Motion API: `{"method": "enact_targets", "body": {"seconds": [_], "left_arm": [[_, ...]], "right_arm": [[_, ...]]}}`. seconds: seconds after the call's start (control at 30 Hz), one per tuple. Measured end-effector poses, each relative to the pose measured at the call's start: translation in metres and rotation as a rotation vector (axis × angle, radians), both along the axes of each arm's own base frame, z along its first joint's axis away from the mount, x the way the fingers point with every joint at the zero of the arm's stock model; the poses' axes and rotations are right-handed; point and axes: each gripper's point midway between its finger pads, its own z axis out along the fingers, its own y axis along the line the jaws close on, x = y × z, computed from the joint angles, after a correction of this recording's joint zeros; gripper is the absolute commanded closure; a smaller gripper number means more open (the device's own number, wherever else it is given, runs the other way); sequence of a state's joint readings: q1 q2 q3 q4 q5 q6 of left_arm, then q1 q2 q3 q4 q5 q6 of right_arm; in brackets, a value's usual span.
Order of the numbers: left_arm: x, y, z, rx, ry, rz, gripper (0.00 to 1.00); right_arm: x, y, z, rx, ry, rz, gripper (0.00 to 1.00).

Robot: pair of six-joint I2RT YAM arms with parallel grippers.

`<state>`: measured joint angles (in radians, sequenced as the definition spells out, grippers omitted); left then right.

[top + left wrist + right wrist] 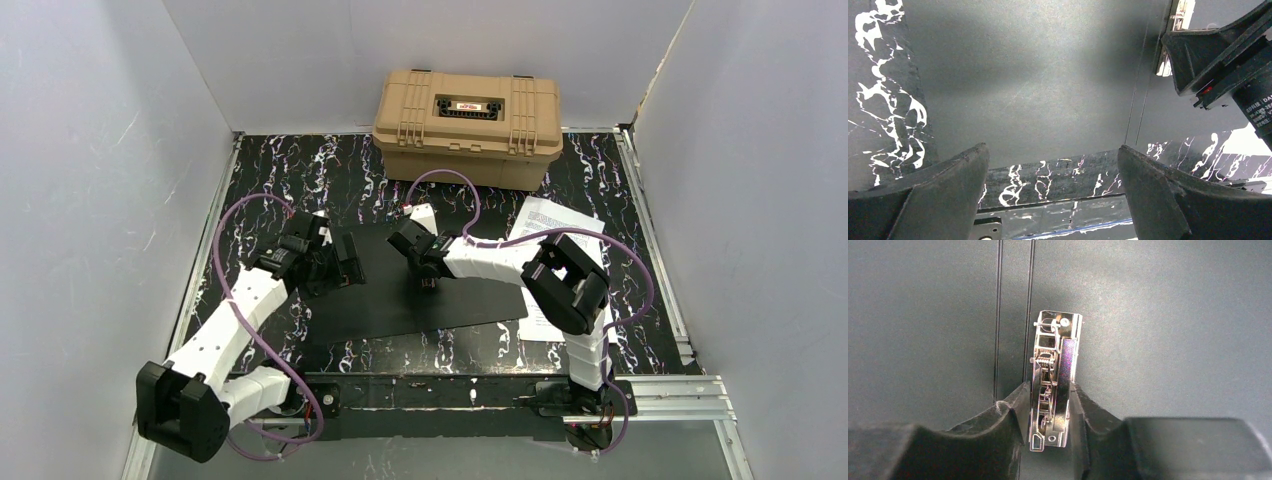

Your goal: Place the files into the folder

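The folder (400, 300) lies open on the marbled table (300, 175), black inside up, and the right gripper (1049, 395) has its jaws opening around the upright metal clip (1053, 375) beside the spine creases. The pads meet the clip only at its narrow lower flanks, so the spring may slip free and snap shut, or a pull could lift the whole light folder instead of opening the clamp. The left gripper (1053, 155) is spread wide with nothing in it, over the folder's left leaf close to the near edge. It does not press the leaf, so nothing stops the folder sliding or twisting. The files (555, 215) sit just right of the folder, partly under the right arm, so its elbow or purple cable (630, 260) could sweep or crumple the sheets
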<state>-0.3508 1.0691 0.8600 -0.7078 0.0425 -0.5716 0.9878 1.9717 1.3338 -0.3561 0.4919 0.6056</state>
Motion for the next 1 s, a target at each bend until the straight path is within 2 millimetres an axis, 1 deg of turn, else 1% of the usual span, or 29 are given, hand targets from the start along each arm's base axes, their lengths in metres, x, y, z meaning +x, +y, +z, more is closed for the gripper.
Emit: {"method": "enact_targets", "body": {"seconds": [0.03, 0.13, 0.2, 0.3, 0.37, 0.57, 0.63, 0.8, 1.0], "left_arm": [[0.000, -0.001, -0.003, -0.002, 0.010, 0.005, 0.02], [0.002, -0.008, -0.009, -0.002, 0.027, 0.003, 0.02], [0.002, -0.012, -0.015, 0.011, 0.046, -0.002, 0.02], [0.002, -0.017, -0.025, 0.040, 0.069, -0.007, 0.02], [0.003, -0.019, -0.030, 0.054, 0.077, -0.010, 0.02], [0.003, -0.019, -0.049, 0.107, 0.121, -0.008, 0.02], [0.002, -0.018, -0.056, 0.123, 0.140, -0.010, 0.02], [-0.003, -0.016, -0.070, 0.159, 0.180, -0.013, 0.02], [-0.007, -0.015, -0.080, 0.182, 0.205, -0.018, 0.02]], "right_arm": [[0.000, 0.000, 0.000, -0.001, 0.000, 0.003, 0.51], [-0.001, -0.002, -0.001, -0.013, 0.002, 0.009, 0.43], [-0.002, -0.004, -0.001, -0.022, 0.007, 0.010, 0.40], [-0.003, -0.007, 0.003, -0.028, 0.010, 0.010, 0.40], [-0.003, -0.008, 0.011, -0.019, 0.004, 0.011, 0.41], [-0.004, -0.004, 0.045, 0.054, -0.023, 0.025, 0.52], [-0.006, -0.003, 0.050, 0.070, -0.022, 0.032, 0.56], [-0.012, 0.000, 0.047, 0.082, 0.004, 0.052, 0.63], [-0.023, 0.005, 0.042, 0.087, 0.032, 0.081, 0.67]]}}
